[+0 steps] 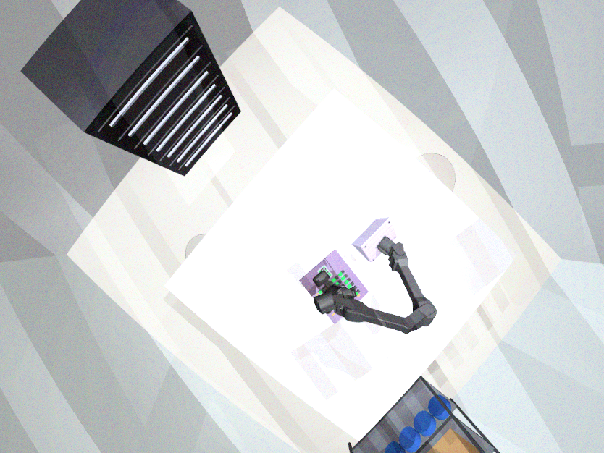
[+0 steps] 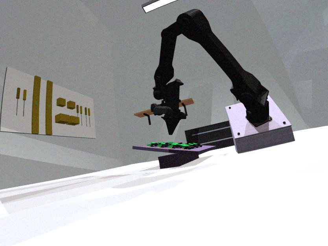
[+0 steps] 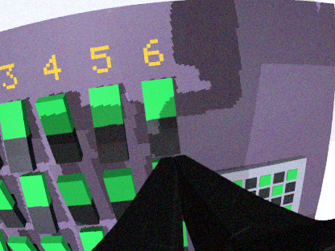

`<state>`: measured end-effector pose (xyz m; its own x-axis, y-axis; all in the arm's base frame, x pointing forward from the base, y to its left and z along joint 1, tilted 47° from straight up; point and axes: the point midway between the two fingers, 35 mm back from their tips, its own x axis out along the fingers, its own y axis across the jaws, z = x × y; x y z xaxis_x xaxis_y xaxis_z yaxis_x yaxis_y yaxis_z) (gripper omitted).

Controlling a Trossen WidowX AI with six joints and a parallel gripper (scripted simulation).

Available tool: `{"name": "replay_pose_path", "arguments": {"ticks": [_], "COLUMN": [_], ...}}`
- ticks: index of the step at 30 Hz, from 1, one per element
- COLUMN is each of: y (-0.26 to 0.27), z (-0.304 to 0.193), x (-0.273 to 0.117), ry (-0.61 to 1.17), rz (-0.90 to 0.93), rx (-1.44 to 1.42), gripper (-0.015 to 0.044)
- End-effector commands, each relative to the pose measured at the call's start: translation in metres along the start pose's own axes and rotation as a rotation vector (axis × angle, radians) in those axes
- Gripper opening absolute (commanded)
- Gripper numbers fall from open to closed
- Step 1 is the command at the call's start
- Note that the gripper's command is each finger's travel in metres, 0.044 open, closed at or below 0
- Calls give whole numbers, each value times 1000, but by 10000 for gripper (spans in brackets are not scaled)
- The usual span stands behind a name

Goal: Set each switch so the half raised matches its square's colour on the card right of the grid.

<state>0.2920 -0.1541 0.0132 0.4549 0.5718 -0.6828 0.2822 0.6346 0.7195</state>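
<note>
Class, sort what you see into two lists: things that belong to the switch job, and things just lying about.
Belongs to the job:
switch panel
pattern card
claw, shut and empty

Just lying about:
drawer cabinet
wall tool board
wooden shelf

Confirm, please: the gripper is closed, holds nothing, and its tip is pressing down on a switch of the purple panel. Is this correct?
Not quite. The gripper is shut and holds nothing, but its tip is not pressing any switch: in the exterior view it hangs above the purple panel, with a plain gap between the tip and the green switches.
</note>
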Motion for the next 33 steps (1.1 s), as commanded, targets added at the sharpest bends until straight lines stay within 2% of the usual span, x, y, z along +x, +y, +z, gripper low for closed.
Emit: {"name": "replay_pose_path", "arguments": {"ticks": [1, 19, 33], "y": [1, 1, 1], "z": [-2, -3, -3], "x": [3, 27, 27], "ry": [2, 1, 1], "rz": [7, 8, 8], "rx": [10, 10, 10], "gripper": [0, 0, 0]}}
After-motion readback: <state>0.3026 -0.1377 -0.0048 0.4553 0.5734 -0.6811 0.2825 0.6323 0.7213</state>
